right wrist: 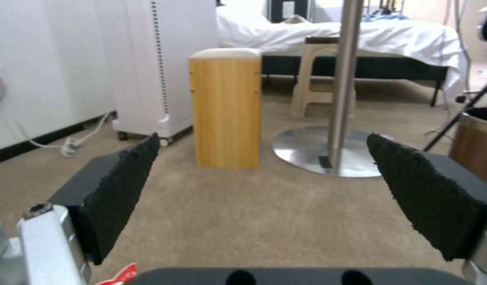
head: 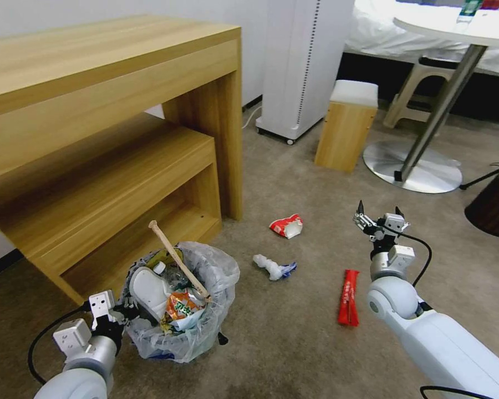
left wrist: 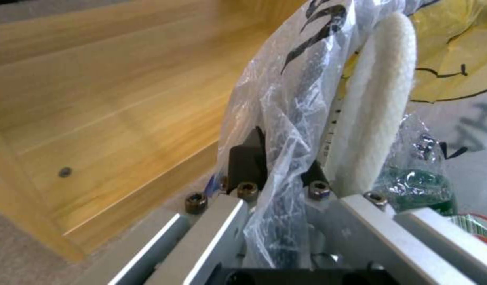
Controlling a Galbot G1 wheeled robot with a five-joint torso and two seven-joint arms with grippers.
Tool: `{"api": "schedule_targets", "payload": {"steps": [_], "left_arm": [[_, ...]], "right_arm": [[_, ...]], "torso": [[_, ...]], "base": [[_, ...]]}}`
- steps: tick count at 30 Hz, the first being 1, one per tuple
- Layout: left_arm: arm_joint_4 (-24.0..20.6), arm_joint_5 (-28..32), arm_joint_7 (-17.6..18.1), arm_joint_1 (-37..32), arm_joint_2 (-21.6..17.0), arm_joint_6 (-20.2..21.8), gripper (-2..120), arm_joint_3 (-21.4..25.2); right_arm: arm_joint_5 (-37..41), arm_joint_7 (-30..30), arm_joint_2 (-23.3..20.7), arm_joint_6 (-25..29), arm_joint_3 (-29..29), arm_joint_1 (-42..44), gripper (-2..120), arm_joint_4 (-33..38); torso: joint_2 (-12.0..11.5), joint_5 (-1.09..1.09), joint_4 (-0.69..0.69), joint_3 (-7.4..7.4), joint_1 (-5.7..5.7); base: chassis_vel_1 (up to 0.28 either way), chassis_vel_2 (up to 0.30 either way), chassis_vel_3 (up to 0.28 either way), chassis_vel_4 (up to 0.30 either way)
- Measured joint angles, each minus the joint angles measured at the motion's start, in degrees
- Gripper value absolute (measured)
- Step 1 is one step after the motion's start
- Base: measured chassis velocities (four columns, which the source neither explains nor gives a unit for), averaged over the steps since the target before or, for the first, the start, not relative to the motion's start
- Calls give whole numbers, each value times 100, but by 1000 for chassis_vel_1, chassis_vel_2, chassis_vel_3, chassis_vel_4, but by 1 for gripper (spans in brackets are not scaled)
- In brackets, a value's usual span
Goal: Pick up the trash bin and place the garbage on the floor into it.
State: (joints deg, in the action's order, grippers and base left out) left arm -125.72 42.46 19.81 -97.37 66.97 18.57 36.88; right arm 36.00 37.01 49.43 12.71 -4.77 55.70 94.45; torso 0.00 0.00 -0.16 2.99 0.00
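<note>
The trash bin (head: 197,341), lined with a puffy clear bag, stands low at the front left, in front of the wooden shelf. It holds a white slipper (head: 148,289), a wooden stick (head: 178,259) and bright wrappers. My left gripper (head: 123,315) is shut on the bin's near rim and bag; in the left wrist view my left gripper (left wrist: 280,166) pinches plastic beside the slipper (left wrist: 378,107) and a green-label bottle (left wrist: 419,187). On the carpet lie a red-white wrapper (head: 286,225), crumpled paper with a blue bit (head: 273,266) and a long red wrapper (head: 349,296). My right gripper (head: 379,217) (right wrist: 263,138) hangs open and empty to the right of them.
A wooden desk with a low shelf (head: 111,166) fills the left. Behind stand a white appliance (head: 302,66), a wooden stool (head: 346,127) and a round table's steel base (head: 413,166). A dark brown bin (head: 496,205) sits at the right edge.
</note>
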Motion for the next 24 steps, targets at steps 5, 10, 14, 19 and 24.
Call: {"api": "schedule_targets", "payload": {"steps": [5,10,14,19,24], "left_arm": [[15,-1,-1,15,-3,-8,1,0],[119,-79,-13,28,2,-41,1,-15],[167,-110,-28,67,48,-45,1,-67],[189,-135,-41,76,80,-64,1,-89],[190,-131,-43,94,76,-71,1,-88]], "right_arm": [[-12,0,4,-2,-18,30,100,-35],[21,-1,1,-100,-64,122,100,-91],[701,169,0,-428,-64,147,100,-134],[1866,673,35,-1344,-103,188,100,-275],[2238,854,175,-1819,-33,217,100,-801]], "torso": [[0,0,-1,0,0],[0,0,2,0,0],[0,0,1,0,0],[0,-1,2,0,0],[0,0,0,0,0]], "base": [[-19,-33,-24,-17],[0,0,0,0],[0,0,0,0],[0,0,0,0],[0,0,0,0]]}}
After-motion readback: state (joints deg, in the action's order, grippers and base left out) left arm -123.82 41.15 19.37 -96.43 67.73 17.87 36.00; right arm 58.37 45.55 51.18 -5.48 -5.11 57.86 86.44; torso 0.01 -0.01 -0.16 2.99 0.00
